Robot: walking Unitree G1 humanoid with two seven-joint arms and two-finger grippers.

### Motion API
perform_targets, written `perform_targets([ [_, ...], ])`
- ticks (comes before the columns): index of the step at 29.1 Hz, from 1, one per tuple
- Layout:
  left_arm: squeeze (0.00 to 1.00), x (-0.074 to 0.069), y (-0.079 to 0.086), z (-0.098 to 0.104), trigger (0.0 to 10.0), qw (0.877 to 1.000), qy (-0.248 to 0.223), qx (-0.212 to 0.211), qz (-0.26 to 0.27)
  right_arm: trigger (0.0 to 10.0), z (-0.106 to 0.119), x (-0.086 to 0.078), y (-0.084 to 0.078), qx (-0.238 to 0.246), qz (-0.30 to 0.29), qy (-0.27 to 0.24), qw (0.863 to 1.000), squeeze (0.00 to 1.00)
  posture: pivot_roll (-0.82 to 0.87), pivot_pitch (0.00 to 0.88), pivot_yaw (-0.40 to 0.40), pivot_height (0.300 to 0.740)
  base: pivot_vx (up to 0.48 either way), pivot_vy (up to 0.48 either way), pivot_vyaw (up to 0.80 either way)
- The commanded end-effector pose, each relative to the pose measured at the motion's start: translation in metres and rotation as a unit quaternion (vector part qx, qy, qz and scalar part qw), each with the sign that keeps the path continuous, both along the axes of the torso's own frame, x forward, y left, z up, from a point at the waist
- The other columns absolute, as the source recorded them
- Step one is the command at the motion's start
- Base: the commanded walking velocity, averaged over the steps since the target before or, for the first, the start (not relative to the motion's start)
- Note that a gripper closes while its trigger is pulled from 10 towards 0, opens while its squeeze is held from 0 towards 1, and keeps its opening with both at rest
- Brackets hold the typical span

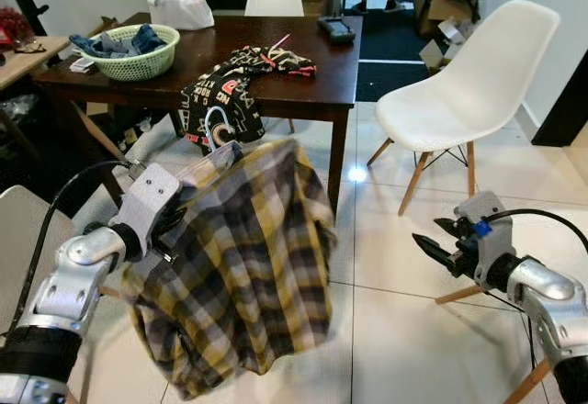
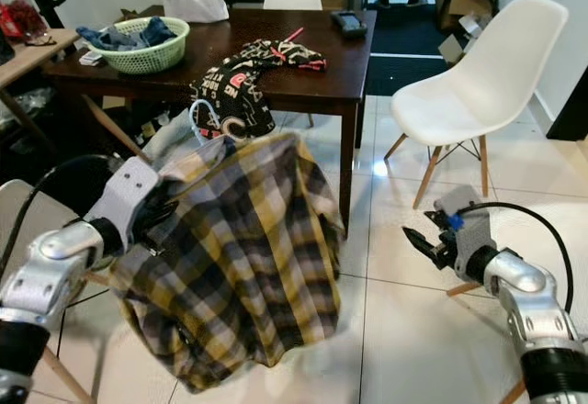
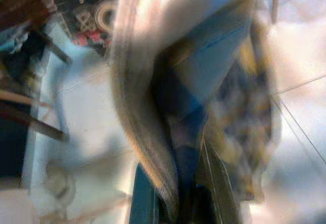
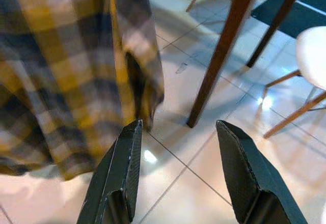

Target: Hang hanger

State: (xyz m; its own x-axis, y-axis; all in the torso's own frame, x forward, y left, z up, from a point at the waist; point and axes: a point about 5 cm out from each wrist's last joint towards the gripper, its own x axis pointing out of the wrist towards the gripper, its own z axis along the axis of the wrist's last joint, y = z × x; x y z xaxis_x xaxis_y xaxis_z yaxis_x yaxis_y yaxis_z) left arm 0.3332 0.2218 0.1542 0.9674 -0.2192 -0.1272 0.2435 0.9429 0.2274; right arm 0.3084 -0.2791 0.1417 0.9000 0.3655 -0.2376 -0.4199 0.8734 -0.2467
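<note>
Hanger, hidden under a yellow plaid shirt point(image 1: 243, 266), is carried above the floor by the left gripper point(image 1: 170, 225), jaws closed on it | right gripper point(image 1: 432, 246) open, empty, near the white chair point(image 1: 469, 87) | step: carrying; next needs a rail, none seen.

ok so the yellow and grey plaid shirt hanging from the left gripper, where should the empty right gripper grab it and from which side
Probably the yellow and grey plaid shirt is best taken at its upper right shoulder edge, coming in from the robot's right. The right gripper is open and level with the cloth on that side, and the fabric hangs free there. The left gripper holds the other side, its fingers buried in folds.
</note>
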Motion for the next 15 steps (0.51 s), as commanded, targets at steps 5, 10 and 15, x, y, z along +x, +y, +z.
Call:
perform_targets([
  [5, 0.00, 0.002, -0.001, -0.015, 10.0, 0.965, 0.047, -0.236, 0.104, 10.0, -0.004, 0.003, -0.002, -0.002, -0.027, 0.008, 1.000, 0.00, -0.07, 0.130, 0.059, 0.740, 0.000, 0.000, 0.00],
  [10, 0.00, 0.000, -0.033, -0.031, 10.0, 0.796, 0.161, -0.579, 0.075, 10.0, -0.014, 0.001, -0.021, -0.084, -0.075, 0.025, 0.993, 0.00, -0.07, 0.131, 0.061, 0.740, 0.000, 0.000, 0.00],
  [15, 0.00, -0.008, -0.058, -0.002, 10.0, 0.748, 0.131, -0.646, -0.073, 10.0, -0.018, 0.000, -0.030, -0.110, -0.112, 0.036, 0.987, 0.00, -0.07, 0.130, 0.060, 0.740, 0.000, 0.000, 0.00],
])
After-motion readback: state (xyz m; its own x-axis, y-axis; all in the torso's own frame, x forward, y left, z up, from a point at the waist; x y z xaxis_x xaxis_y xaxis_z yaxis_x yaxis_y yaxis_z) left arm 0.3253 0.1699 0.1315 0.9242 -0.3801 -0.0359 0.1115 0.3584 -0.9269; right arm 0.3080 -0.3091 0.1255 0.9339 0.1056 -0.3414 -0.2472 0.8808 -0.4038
